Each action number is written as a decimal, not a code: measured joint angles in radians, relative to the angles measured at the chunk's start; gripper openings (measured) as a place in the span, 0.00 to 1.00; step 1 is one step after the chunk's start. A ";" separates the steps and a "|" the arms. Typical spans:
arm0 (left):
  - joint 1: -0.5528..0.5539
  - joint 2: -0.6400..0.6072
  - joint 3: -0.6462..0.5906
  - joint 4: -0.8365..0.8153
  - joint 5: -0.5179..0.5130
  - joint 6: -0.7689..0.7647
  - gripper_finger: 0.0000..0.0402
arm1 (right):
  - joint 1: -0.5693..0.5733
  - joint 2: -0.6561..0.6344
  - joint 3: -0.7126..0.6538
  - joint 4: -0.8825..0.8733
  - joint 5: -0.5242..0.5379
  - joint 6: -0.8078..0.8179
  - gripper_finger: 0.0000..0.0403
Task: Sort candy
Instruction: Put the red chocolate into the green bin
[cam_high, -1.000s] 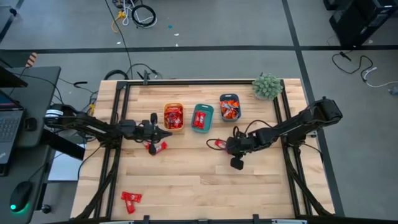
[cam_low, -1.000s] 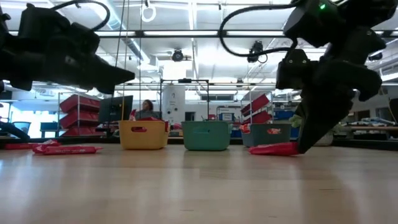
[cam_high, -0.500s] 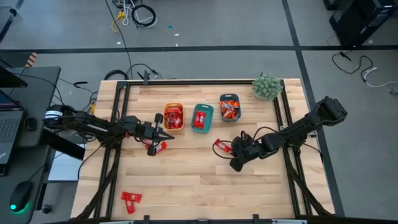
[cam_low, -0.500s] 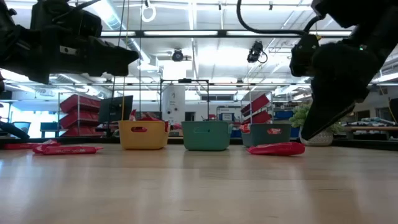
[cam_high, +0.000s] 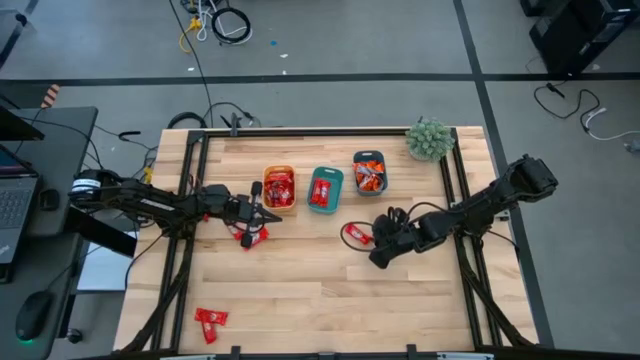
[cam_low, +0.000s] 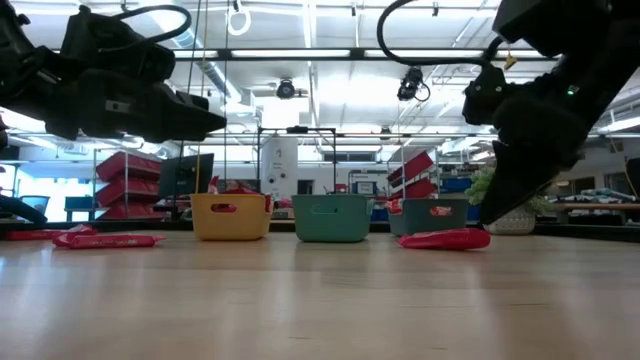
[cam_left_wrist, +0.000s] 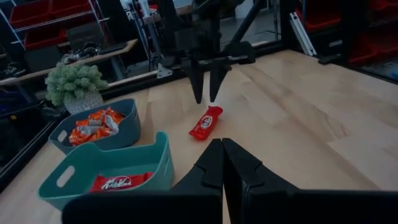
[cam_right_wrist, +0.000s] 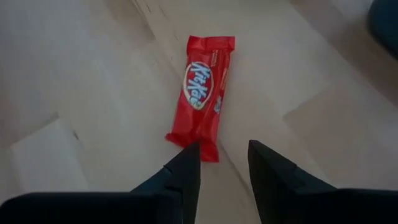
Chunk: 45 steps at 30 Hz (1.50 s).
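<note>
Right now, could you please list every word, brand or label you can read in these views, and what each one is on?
"KitKat": white logo on the red candy bar lying on the table in front of the right gripper.
"KitKat": on the red candy bar in the teal bin.
The wrappers in the grey bin and the yellow bin are too small to read.

The teal bin (cam_left_wrist: 106, 168) is cut off, and the orange-wrapped candies (cam_left_wrist: 93, 124) carry unreadable marks.

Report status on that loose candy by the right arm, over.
Right gripper open, just short of red candy, not holding. Candy flat on table. Left gripper shut, empty, near yellow bin. Nothing in the way.
</note>
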 joint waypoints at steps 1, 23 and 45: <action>0.000 0.000 0.000 0.002 0.000 0.000 0.00 | -0.006 0.000 0.000 0.000 0.000 -0.013 0.30; 0.000 0.036 0.000 0.013 -0.012 0.027 0.00 | -0.071 0.001 -0.109 0.161 -0.107 -0.075 0.21; 0.000 0.036 0.000 0.012 -0.013 0.027 0.00 | -0.048 -0.001 0.066 0.183 -0.103 -0.127 0.08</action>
